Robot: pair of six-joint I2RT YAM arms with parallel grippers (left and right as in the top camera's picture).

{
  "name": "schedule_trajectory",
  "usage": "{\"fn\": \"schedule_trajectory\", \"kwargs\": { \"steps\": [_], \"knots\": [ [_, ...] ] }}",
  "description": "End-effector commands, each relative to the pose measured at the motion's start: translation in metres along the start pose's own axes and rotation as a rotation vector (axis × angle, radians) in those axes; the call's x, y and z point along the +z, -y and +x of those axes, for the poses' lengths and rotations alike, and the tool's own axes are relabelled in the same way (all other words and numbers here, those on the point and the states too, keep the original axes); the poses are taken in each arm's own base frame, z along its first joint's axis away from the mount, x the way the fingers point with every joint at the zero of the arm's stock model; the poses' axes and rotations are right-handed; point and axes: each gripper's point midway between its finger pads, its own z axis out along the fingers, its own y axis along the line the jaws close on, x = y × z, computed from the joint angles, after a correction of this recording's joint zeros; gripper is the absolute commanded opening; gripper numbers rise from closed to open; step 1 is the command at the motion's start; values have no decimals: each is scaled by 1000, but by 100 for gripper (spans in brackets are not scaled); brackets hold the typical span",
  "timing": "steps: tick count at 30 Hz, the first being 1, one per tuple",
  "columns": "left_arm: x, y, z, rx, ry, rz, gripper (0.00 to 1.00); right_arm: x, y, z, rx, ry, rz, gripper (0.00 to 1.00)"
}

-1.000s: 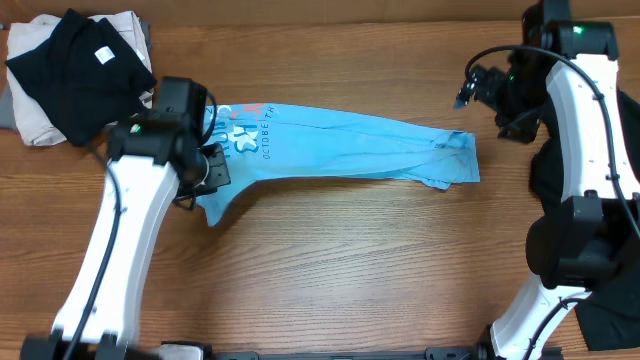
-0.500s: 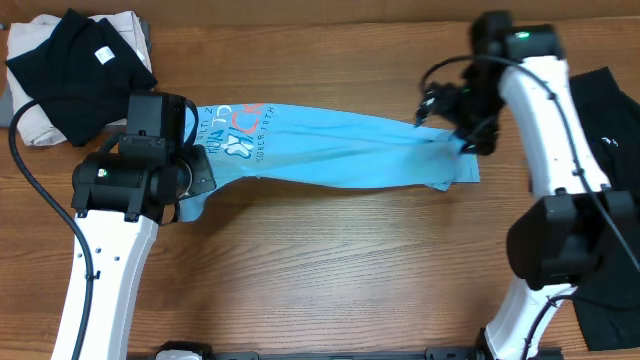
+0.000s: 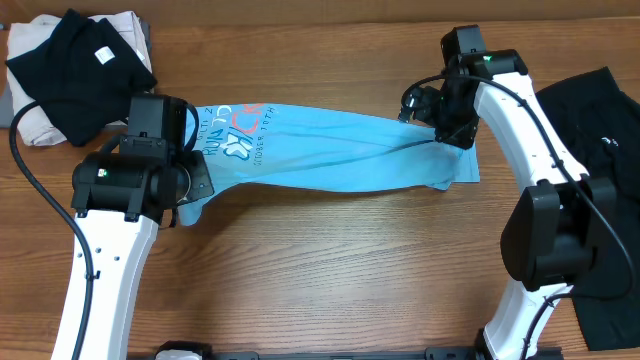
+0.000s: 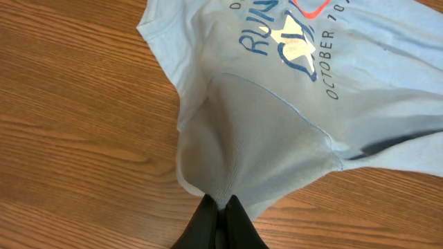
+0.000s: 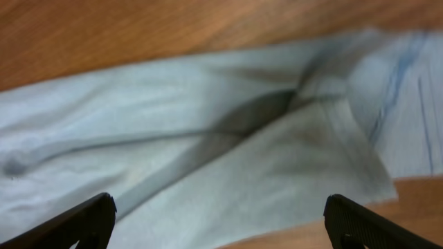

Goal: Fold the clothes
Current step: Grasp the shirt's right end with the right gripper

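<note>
Under the left arm [image 3: 110, 250], hidden left jaws clamp the T-shirt [image 3: 330, 150]; right jaws gape.

Left gripper [image 4: 218, 206] clamped; right gripper [image 5: 219, 211] spread wide.

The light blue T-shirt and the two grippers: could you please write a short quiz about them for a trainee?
1. True or false: the left gripper is shut on the light blue T-shirt.
2. The right gripper is: A) open over the T-shirt; B) shut on a black garment; C) out of view.
3. Fill in: the black garment at the far left lies on a ____ cloth.
Key: 1 true; 2 A; 3 beige, the beige cloth.
</note>
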Motion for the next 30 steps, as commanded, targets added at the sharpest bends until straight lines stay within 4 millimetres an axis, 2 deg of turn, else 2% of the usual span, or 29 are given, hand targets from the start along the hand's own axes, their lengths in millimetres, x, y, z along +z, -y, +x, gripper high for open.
{"fn": "schedule_trajectory", "kwargs": {
  "steps": [1,5,9,10,14,20,23,30],
  "knots": [
    [-5,-5,-3,-20,18,-21,4,-1,11,-17,-39,78,66,100],
    [-5,-6,-2,-22,13,-24,4,0,33,-28,-19,116,154,100],
    [-5,-6,-2,-22,14,-24,4,11,55,-33,-10,95,202,100],
    [-4,-6,-2,-22,13,-23,4,15,57,-34,-11,80,192,97],
    [-2,-5,-3,-22,9,-25,4,30,60,-32,-29,21,132,84],
    [3,-4,-3,-23,-8,-31,4,38,62,-32,-25,7,136,74],
    [7,-3,-3,-25,-17,-36,4,51,59,-26,-24,-34,119,65],
    [14,-2,-3,-25,-38,-45,4,67,64,-12,-15,-94,119,58]
  ]
}}
